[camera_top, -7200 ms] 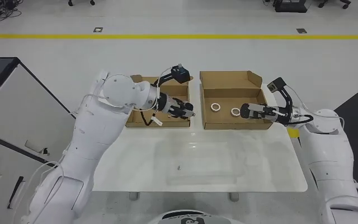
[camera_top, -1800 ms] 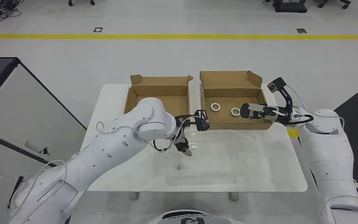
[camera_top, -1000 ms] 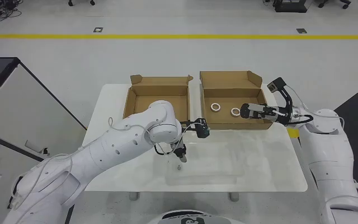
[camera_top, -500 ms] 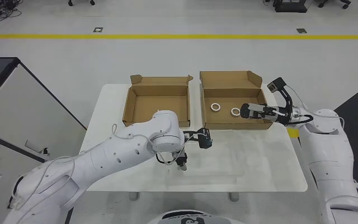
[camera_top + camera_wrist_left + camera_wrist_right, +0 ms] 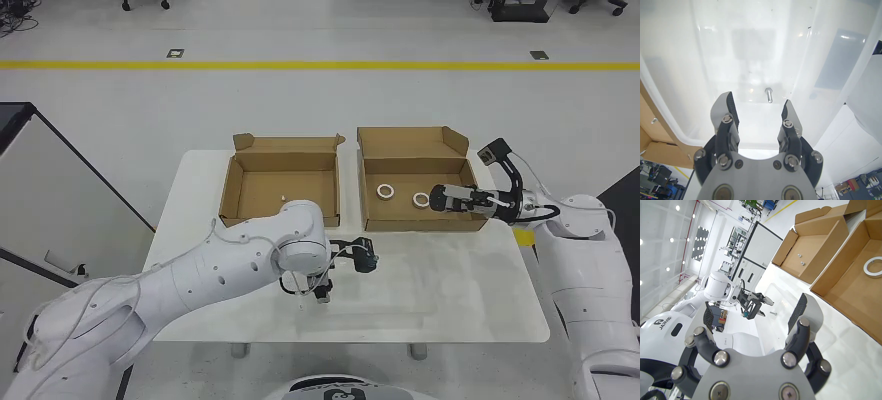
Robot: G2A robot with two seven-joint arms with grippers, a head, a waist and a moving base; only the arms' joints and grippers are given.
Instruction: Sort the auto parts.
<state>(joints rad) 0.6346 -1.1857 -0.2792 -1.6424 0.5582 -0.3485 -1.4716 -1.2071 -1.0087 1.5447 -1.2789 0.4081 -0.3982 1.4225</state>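
A small silver bolt [image 5: 768, 95] lies on the floor of the clear plastic tray [image 5: 420, 295] at the table's front centre. My left gripper [image 5: 758, 98] hangs open just above and short of it, jaws wide, nothing between them; the same left gripper [image 5: 322, 292] sits over the tray's left part. The bolt [image 5: 773, 313] lies close by the left gripper [image 5: 765, 308]. My right gripper [image 5: 436, 197] is open and empty over the right cardboard box [image 5: 455, 222], near two metal rings [image 5: 384, 190] [image 5: 421, 200]. Two bolts [image 5: 800, 255] [image 5: 802, 263] rest in the left box [image 5: 232, 195].
The two open cardboard boxes stand side by side at the back of the white table [image 5: 195, 260], flaps up. The tray's raised rim [image 5: 810, 62] surrounds the left gripper. Bare tabletop lies at the left and right of the tray.
The left arm swung from the left box forward to the tray and came down over the bolt, gripper open. The right arm has kept still.
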